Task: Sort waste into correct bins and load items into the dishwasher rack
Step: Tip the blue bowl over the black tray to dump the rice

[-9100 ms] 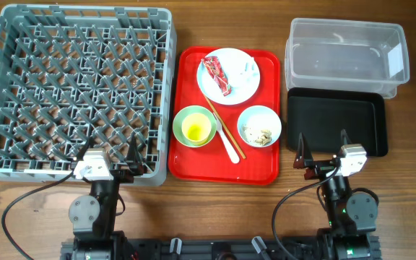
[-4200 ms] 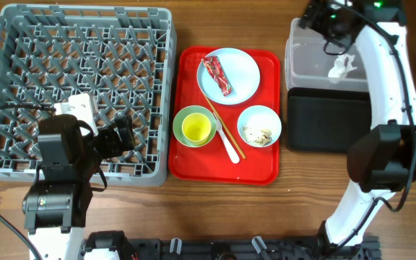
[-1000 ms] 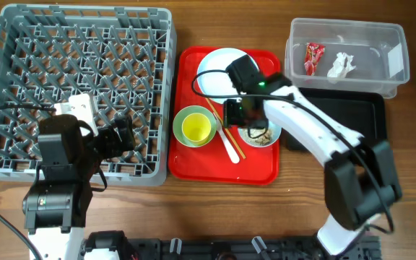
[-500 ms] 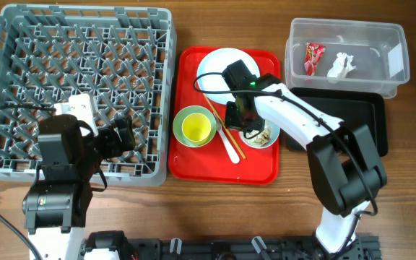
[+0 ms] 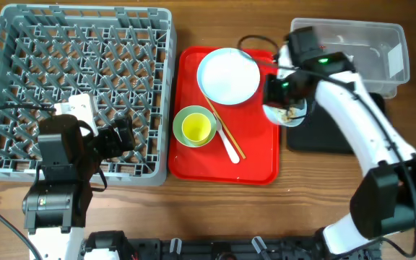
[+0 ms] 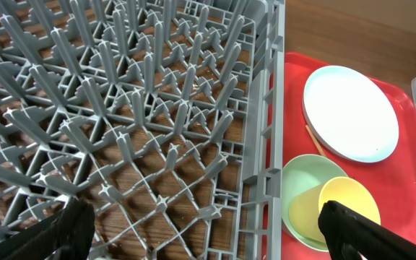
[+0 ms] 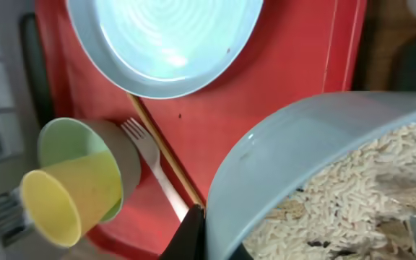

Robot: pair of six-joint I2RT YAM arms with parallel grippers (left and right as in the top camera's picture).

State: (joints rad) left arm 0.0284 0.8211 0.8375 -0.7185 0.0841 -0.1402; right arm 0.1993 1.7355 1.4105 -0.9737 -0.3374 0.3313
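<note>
beige food scraps (image 7: 352, 195) sit in the small bowl (image 5: 289, 113), clenched by the right gripper (image 5: 279, 95) at the black tray's (image 5: 316, 137) left edge, untipped. left gripper (image 6: 204, 220) gapes over the empty dishwasher rack (image 5: 20, 87); white plate (image 5: 227, 76) and yellow cup (image 5: 197, 128) await loading.

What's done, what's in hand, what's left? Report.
Done: the round white plate lies bare. In hand: the right gripper holds the small pale blue-white bowl of beige food scraps at the edge of the shallow black tray. Left: dump them; the grey plastic rack is empty, with plate, pale green bowl, yellow cup, white plastic fork and wooden chopsticks on the red tray.
</note>
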